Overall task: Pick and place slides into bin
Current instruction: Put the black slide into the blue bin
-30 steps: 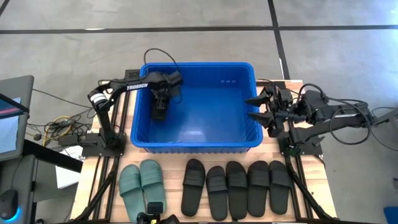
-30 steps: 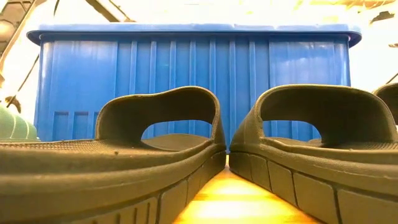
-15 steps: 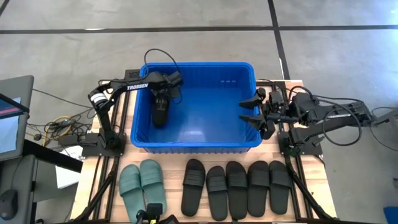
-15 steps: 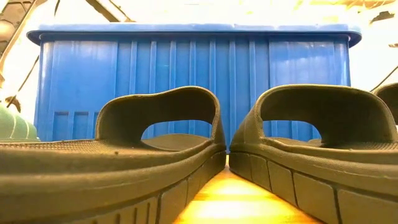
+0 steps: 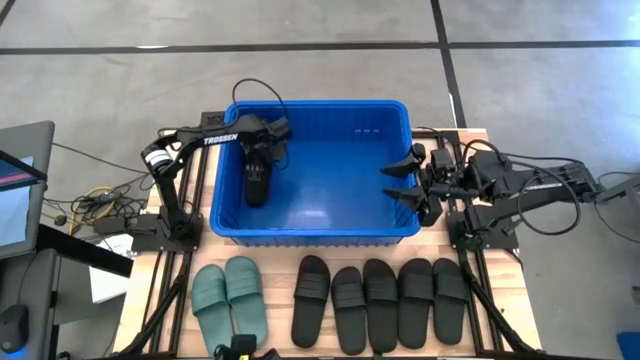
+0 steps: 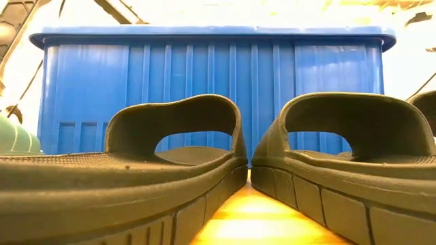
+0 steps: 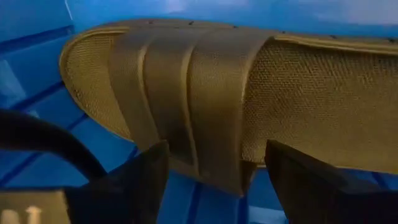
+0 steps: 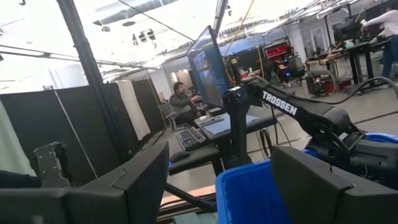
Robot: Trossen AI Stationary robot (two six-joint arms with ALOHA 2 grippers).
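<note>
one black slide (image 5: pixel 257 182) is inside the bin (image 5: pixel 318 231), near its left wall, strap side toward the left wrist camera, with the left gripper (image 5: pixel 258 165) letting go of it from above; in the wrist view the fingers (image 7: pixel 134 180) straddle its edge. the step in hand looks like the drop. to do it well, the gripper should let go cleanly so the slide lies flat and leaves room for the others. the right gripper (image 5: pixel 405 180) sits over the bin's right rim, its fingers spread and empty. on the table (image 5: pixel 500 262) in front of the bin wait five black slides (image 5: pixel 380 291) and two green slides (image 5: pixel 227 293) in a row, not yet moved.
</note>
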